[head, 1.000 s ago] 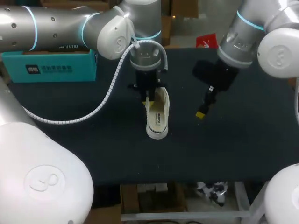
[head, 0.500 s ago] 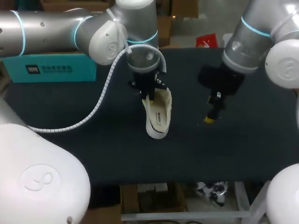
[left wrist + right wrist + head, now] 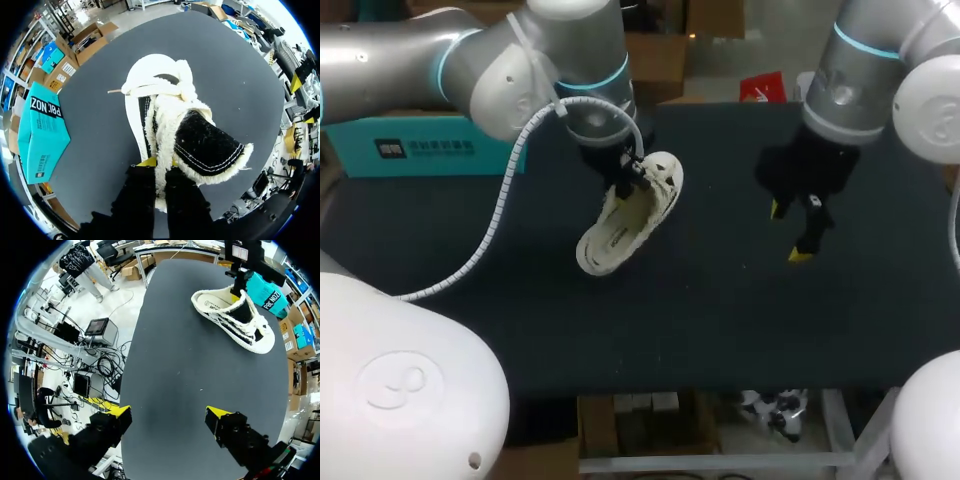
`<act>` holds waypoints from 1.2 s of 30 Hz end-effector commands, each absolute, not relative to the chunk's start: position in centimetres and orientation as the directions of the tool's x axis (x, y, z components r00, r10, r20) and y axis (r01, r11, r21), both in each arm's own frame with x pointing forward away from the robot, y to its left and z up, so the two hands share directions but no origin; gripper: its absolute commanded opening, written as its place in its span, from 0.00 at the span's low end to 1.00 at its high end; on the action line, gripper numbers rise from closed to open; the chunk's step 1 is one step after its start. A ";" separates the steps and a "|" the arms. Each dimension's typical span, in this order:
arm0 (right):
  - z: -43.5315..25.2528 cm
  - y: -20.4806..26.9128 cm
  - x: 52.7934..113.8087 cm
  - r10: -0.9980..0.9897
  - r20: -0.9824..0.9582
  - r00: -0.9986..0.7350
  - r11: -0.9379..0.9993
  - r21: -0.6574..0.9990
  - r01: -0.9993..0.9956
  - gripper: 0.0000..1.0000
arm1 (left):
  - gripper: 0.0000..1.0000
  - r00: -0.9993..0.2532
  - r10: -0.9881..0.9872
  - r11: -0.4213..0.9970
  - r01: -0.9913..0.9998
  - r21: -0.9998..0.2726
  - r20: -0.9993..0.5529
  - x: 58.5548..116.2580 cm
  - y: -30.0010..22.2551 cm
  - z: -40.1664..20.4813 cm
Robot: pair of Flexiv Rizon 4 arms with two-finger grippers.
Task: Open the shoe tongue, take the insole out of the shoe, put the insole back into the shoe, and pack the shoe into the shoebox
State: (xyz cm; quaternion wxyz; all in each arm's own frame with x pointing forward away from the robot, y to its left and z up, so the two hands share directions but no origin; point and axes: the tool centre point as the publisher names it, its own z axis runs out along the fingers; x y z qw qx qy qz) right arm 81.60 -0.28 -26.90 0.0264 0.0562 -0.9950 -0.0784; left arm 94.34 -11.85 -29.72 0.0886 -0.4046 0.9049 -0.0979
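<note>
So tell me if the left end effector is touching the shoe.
Touching. The left wrist view shows the left end effector shut on the shoe, pinching its white edge from both sides.

"Where was the shoe (image 3: 620, 225)?"
"Near the middle of the table (image 3: 720, 320), held under the left gripper (image 3: 631, 179)."
"And the shoebox (image 3: 420, 148)?"
"Behind the shoe, far to its left. The right gripper (image 3: 788, 232) hung well off to its right."

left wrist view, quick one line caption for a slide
Left gripper shut on the shoe, with the teal shoebox lying beside it.
</note>
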 end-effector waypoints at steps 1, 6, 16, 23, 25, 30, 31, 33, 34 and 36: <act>-26.8 0.0 81.9 -0.116 0.058 -0.992 0.983 0.153 -0.106 1.00 | 0.00 -0.706 -0.695 0.702 -0.624 -0.343 -0.137 94.3 -10.1 -26.2; -26.8 0.0 81.9 -0.116 0.058 -0.992 0.983 0.153 -0.106 1.00 | 0.00 -0.746 -0.623 0.764 -0.516 -0.388 -0.234 97.2 -8.2 -21.8; -26.8 0.0 81.9 -0.116 0.058 -0.992 0.983 0.153 -0.106 1.00 | 0.00 -0.756 -0.472 0.870 -0.315 -0.380 -0.453 106.1 -0.7 -13.6; -26.8 0.0 81.9 -0.116 0.058 -0.992 0.983 0.153 -0.106 1.00 | 0.00 -0.748 -0.411 0.904 -0.257 -0.343 -0.521 113.1 6.2 -11.0; -26.8 0.0 81.9 -0.116 0.058 -0.992 0.983 0.153 -0.106 1.00 | 0.00 -0.750 -0.405 0.906 -0.252 -0.339 -0.523 114.7 8.1 -10.8; -26.8 0.0 81.9 -0.116 0.058 -0.992 0.983 0.153 -0.106 1.00 | 0.00 -0.751 -0.395 0.912 -0.250 -0.326 -0.529 118.2 13.0 -11.2; -26.8 0.0 81.9 -0.116 0.058 -0.992 0.983 0.153 -0.106 1.00 | 0.00 -0.746 -0.405 0.908 -0.263 -0.325 -0.528 118.9 13.8 -11.2; -26.8 0.0 81.9 -0.116 0.058 -0.992 0.983 0.153 -0.106 1.00 | 0.00 -0.743 -0.413 0.905 -0.270 -0.330 -0.526 120.0 15.5 -11.3; -26.8 0.0 81.9 -0.116 0.058 -0.992 0.983 0.153 -0.106 1.00 | 0.00 -0.739 -0.419 0.902 -0.276 -0.331 -0.528 120.4 16.2 -11.4; -26.8 0.0 81.9 -0.116 0.058 -0.992 0.983 0.153 -0.106 1.00 | 0.00 -0.738 -0.424 0.900 -0.280 -0.334 -0.525 121.3 17.8 -11.5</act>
